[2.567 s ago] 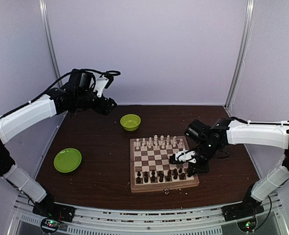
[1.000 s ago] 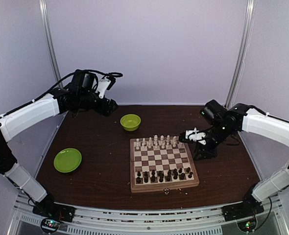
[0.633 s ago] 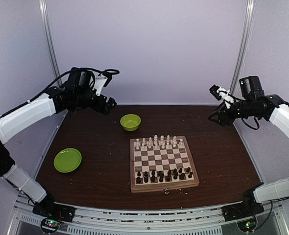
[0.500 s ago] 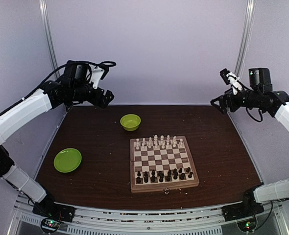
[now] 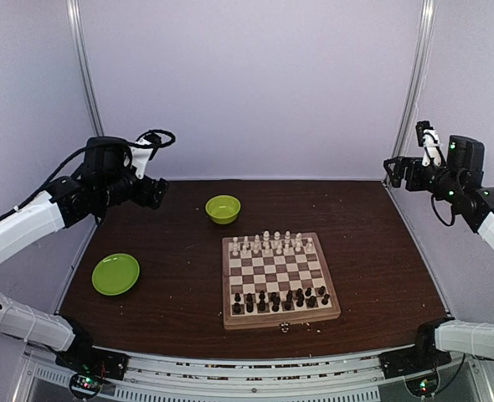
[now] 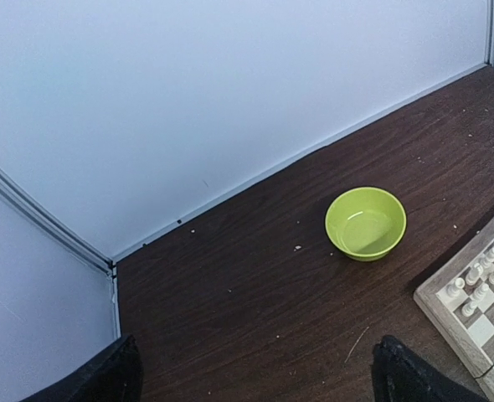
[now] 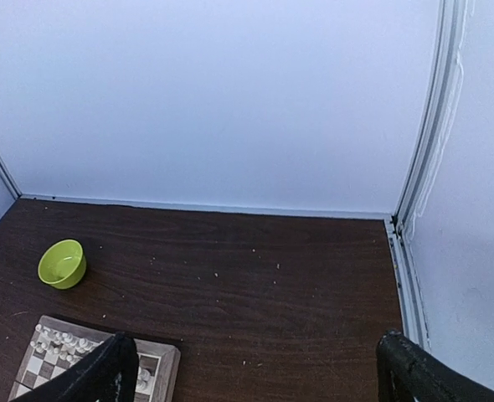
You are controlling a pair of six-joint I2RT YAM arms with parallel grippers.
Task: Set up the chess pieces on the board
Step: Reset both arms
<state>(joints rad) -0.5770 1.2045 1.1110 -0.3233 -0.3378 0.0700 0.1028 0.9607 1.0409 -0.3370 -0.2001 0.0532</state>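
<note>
Seemingly the set-up is close to done, so the step in hand is a check and, if needed, one small correction. The board [image 5: 274, 275] lies at the centre of the counter [image 5: 373, 251] in the top view. The cream-white chess pieces [image 5: 268, 244] are ranked along its far edge and the dark chess pieces [image 5: 279, 299] along its near edge, with the middle squares bare. The dark ranks look uneven toward the lower right corner of the board, though the men are too small to tell whether each stands square on its own field.

The left hand [image 5: 156, 193] hangs at the upper left of the top view and the right hand [image 5: 393, 172] at the upper right. Both are high and well apart from the board, fingers spread wide and holding nothing; each wrist view shows only two fingertips at its bottom corners. A lime-green bowl [image 5: 223, 208] and plate [image 5: 115, 274] sit left of the board.

For a tidy finish, I would send the right hand, which is on that side, straight down over the doubtful piece. It should narrow its fingers first so they slip between neighbours without toppling them. Then it should pinch low, lift clear, set the piece down centred, and release before rising.
</note>
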